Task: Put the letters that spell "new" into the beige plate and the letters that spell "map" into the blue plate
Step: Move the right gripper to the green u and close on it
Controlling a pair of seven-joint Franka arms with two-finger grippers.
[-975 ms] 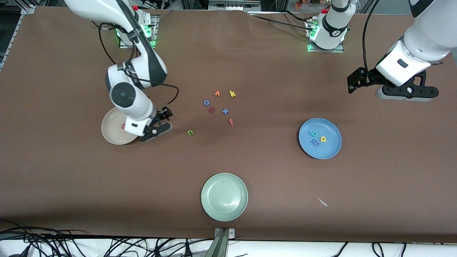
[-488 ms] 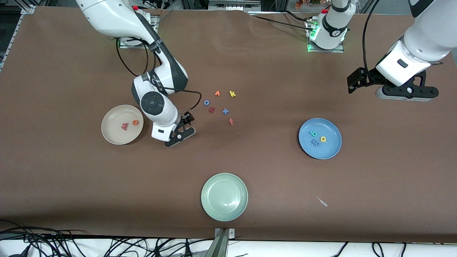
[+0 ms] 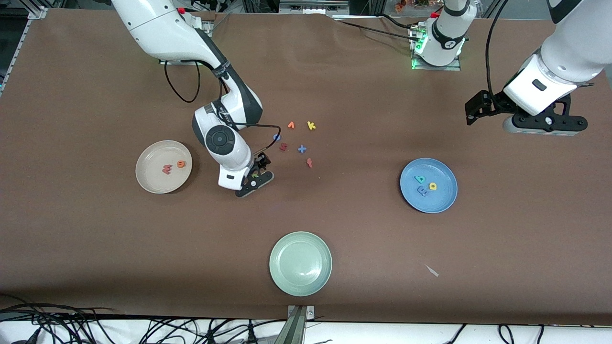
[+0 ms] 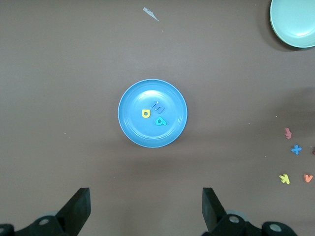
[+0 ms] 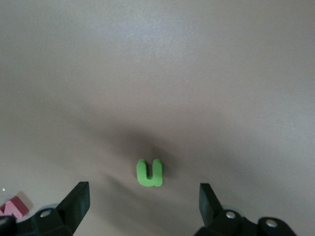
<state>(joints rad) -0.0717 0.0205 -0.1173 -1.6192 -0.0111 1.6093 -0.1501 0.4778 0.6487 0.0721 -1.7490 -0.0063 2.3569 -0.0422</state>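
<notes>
Left of frame: beige plate [image 3: 164, 166], round and shallow, is carrying the pink-red w [image 3: 167, 169] and orange e [image 3: 180, 164].

Centre-left: right gripper [image 3: 254, 180] is hanging just over the green n [image 5: 149, 173], fingers [image 5: 75, 201] spread wide, gripping nothing; the n, matte foam, is lying flat on the brown table [image 3: 95, 239] between them.

Lower centre: pale green plate [image 3: 300, 263].

Right: blue plate [image 3: 428, 185], smooth, is holding blue m [image 4: 159, 105], yellow a [image 4: 145, 113] and teal p [image 4: 160, 121].

Upper right: left gripper [image 4: 146, 209] is waiting over bare table, fingers fully parted, holding nothing.
</notes>
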